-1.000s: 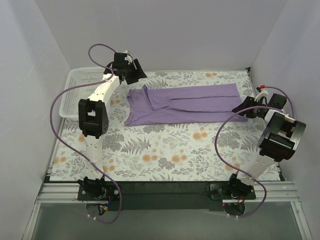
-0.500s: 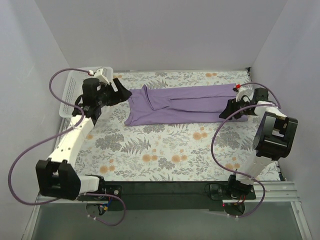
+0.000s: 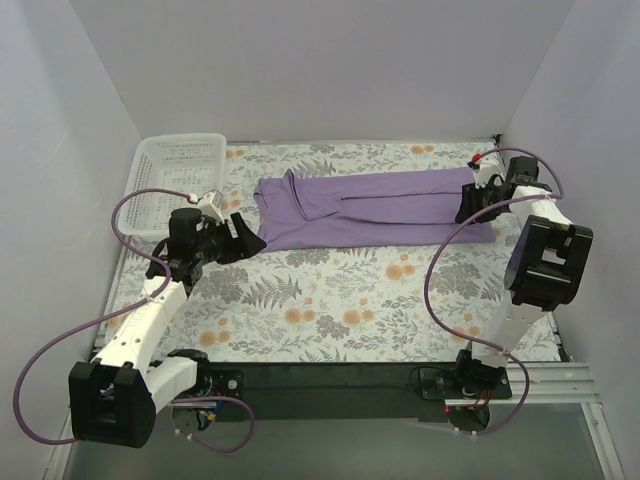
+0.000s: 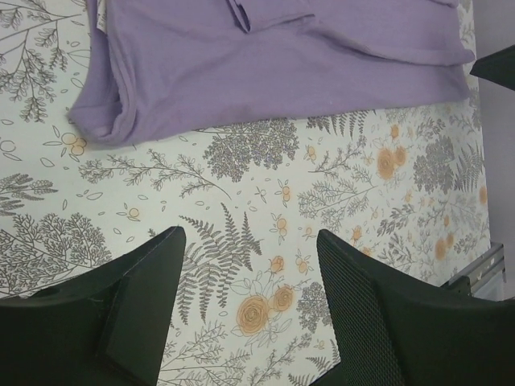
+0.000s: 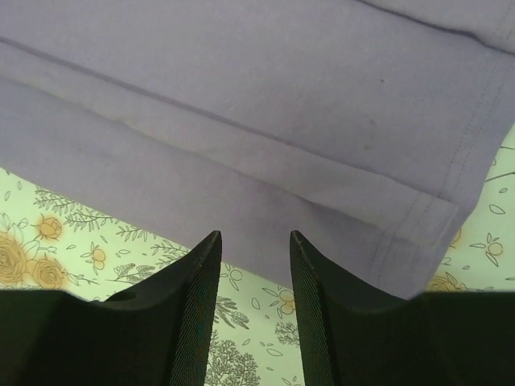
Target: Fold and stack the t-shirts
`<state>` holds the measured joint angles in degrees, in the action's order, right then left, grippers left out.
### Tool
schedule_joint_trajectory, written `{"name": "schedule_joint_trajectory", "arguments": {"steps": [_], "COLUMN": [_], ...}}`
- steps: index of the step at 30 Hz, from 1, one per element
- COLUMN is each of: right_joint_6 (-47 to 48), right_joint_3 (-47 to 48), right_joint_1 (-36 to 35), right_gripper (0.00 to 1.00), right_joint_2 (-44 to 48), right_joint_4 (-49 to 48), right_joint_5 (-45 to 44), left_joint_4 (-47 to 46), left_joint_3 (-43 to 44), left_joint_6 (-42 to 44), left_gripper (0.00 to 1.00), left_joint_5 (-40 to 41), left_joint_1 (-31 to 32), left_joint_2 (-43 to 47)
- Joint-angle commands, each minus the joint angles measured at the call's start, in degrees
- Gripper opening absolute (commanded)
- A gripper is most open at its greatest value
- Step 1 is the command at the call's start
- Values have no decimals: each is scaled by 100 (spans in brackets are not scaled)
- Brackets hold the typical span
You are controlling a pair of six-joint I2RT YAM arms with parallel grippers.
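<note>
Right now we are holding our left claw (image 3: 250, 238) spread open low over the floral surface (image 3: 340, 300), with nothing between its fingers (image 4: 153, 273), just off the near left corner of the lavender t-shirt (image 3: 370, 208). The shirt is lying folded into a long band across the far half of the surface, with its hem to the right. We are hovering our right claw (image 3: 466, 208) at that hemmed right end, jaws parted and gripping nothing. A white mesh basket (image 3: 170, 180) is sitting at the far left corner, apart from the shirt.
</note>
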<state>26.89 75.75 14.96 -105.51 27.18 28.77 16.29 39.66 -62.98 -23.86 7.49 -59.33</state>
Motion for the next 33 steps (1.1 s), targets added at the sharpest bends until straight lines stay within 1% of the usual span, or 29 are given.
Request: {"name": "schedule_joint_trajectory", "arguments": {"steps": [1, 2, 9, 11, 15, 25, 33], "right_joint_6": [-61, -79, -518, -659, -817, -765, -765], "right_joint_3": [133, 151, 441, 599, 757, 511, 555], "right_joint_1": [-64, -37, 130, 130, 226, 297, 279], "right_gripper": [45, 45, 45, 45, 43, 37, 27], "right_joint_2": [48, 49, -197, -407, -540, -514, -751], "right_joint_4": [42, 33, -63, -55, -46, -46, -55], "right_joint_5": [-442, -721, -1330, -1523, -1436, -1383, -1348], "left_joint_4": [-188, -197, -364, -364, -355, -364, -355], "left_joint_3": [-81, -107, -354, -354, -354, -354, -354], "left_joint_6": [75, 67, 40, 49, 58, 67, 67], "left_gripper": [65, 64, 64, 64, 64, 64, 64], "left_joint_5": [-356, -391, -392, -374, -330, -313, -295], "left_joint_1": [-19, -19, -19, -19, -19, -19, -19], "left_joint_2": [-8, -34, 1, 18, 44, -17, -43]}}
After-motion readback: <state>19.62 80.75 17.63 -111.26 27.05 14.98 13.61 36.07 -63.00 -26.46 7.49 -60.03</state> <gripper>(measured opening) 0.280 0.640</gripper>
